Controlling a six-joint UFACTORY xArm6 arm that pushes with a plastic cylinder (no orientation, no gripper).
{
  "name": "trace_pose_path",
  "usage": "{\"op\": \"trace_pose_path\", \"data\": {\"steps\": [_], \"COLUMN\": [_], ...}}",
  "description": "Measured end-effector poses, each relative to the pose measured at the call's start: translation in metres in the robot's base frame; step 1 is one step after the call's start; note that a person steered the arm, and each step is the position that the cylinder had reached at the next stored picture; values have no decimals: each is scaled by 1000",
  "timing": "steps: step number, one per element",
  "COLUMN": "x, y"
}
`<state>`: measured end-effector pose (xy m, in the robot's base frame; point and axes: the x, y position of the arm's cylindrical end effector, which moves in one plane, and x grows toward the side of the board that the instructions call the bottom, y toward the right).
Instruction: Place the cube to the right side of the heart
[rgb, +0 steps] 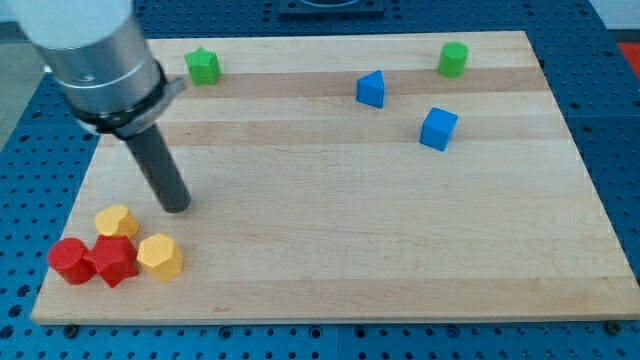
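Tip (178, 207) of my gripperless rod is resting just to the right of the yellow heart (116, 220), touching nothing; I am judging the blue cube (438, 128), far right, needs fetching next.

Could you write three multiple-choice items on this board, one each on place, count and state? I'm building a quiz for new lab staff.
1. Where is my tip?
A. just beside the yellow blocks at the view's lower left
B. beside the blue cube
C. at the view's right edge

2. How many green blocks are there?
A. one
B. two
C. four

3. Is my tip touching the blue cube?
A. yes
B. no, it is far from it
C. the cube is hidden

Answers:
1. A: my tip ends just to the right of the upper yellow block.
2. B: the green star and the green cylinder.
3. B: the blue cube sits far to the view's right.
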<state>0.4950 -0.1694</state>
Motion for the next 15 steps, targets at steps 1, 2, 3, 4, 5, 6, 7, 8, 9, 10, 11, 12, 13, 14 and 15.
{"op": "trace_pose_path", "data": {"steps": [1, 2, 3, 4, 5, 6, 7, 8, 9, 10, 11, 12, 13, 14, 15], "x": [-11, -9, -2, -9, -66, -110, -123, -105, -98, -110, -108, -88, -75, -74, -67], "y": [36, 128, 228, 332, 392, 392, 311, 206, 142, 188, 284, 355, 299, 198, 149]}}
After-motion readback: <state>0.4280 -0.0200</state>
